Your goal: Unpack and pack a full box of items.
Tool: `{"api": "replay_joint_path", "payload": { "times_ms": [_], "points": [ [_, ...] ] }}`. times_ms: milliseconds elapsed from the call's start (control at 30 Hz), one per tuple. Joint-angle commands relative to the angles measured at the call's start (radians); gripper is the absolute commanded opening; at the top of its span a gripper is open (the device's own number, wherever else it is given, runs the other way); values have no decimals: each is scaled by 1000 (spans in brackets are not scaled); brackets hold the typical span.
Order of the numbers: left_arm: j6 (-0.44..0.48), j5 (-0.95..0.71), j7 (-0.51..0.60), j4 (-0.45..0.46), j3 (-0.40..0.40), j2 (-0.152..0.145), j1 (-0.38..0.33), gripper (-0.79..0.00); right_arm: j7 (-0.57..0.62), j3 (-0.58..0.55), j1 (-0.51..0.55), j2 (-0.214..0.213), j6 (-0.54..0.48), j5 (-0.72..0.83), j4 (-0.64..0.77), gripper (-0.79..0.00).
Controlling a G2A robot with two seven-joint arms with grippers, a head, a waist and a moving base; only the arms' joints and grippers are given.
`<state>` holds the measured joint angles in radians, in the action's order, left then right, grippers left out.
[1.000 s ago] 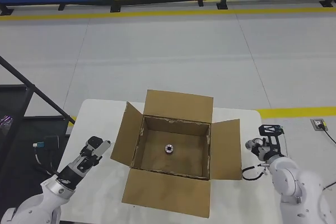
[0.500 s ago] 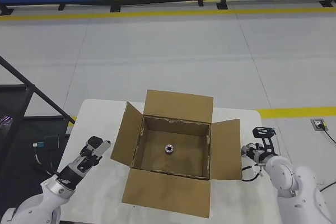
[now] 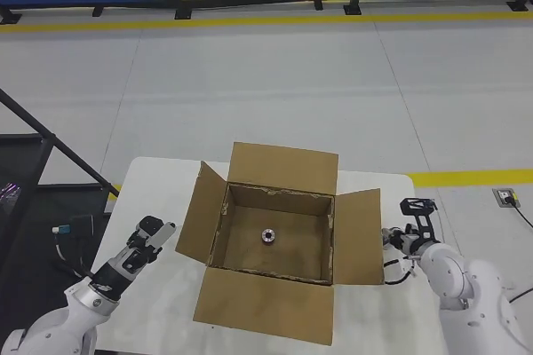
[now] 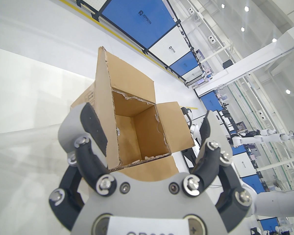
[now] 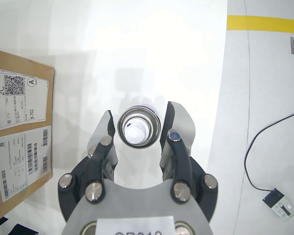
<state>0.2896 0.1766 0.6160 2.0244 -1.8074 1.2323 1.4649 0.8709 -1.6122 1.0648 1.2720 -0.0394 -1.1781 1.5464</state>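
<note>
A pale grey floor (image 3: pixel 266 80) with yellow lines (image 3: pixel 480 177) surrounds the white bench (image 3: pixel 151 191). Blue and white wall panels (image 4: pixel 139 18) stand under ceiling spotlights (image 4: pixel 246 8).

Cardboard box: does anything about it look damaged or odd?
Yes. The cardboard box has ragged, torn edges along its inner rim, as if tape or liner was ripped away. It stands upright, flaps open.

Shipping labels (image 5: pixel 18 99): two white stickers on the cardboard box's (image 5: pixel 14 64) outer face, 3 o'clock side, printed with barcodes, a square code, letters and numbers.
Wall panels (image 4: pixel 139 15): small logos, beyond the box toward 12 o'clock.
</note>
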Motion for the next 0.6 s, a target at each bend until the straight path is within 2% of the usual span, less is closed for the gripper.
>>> {"api": "replay_joint_path", "payload": {
  "times_ms": [0,133,233,300,433,567],
  "points": [
    [0,0,0,0,0,0,0,0,-29,-16,16,-2,11,11,54,0],
    [-15,58,-38,9,-15,-2,6,0,-77,-39,65,-6,52,-28,209,0],
    [-78,149,-77,29,-44,-6,21,0,-126,-39,107,-6,82,-55,356,0],
    [-141,281,-87,43,-51,-10,30,0,-166,-23,129,-4,93,-60,451,0],
    [-203,400,-25,39,9,-15,17,0,-205,54,155,-1,96,-121,581,0],
    [-221,467,7,33,78,-18,-11,0,-166,180,128,3,72,-182,632,0]
  ]
}}
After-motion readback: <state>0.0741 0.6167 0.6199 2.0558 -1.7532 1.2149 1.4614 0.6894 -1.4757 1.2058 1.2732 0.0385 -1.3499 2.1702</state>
